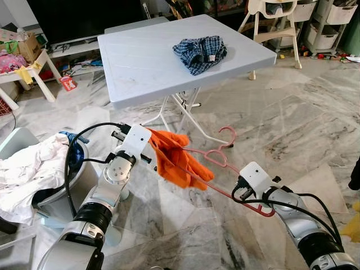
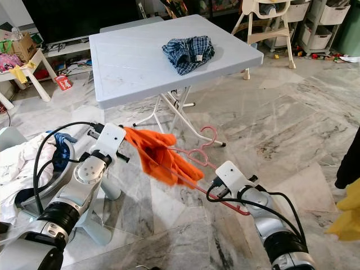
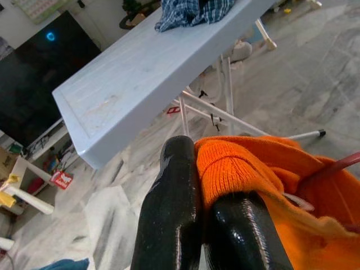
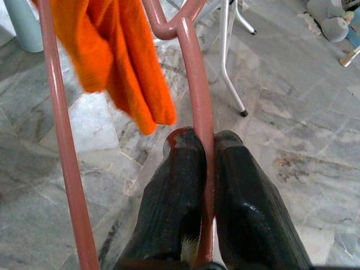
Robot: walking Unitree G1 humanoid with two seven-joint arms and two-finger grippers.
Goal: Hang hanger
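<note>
A pink plastic hanger is held low over the marble floor, its hook pointing toward the table. My right gripper is shut on one arm of the hanger. An orange knitted garment drapes over the hanger's other end. My left gripper is shut on the garment's ribbed edge, to the left of the hanger.
A pale blue folding table stands ahead with a blue checked garment on top. A basket with white laundry sits at the left. A high chair, storage bins and toys line the back.
</note>
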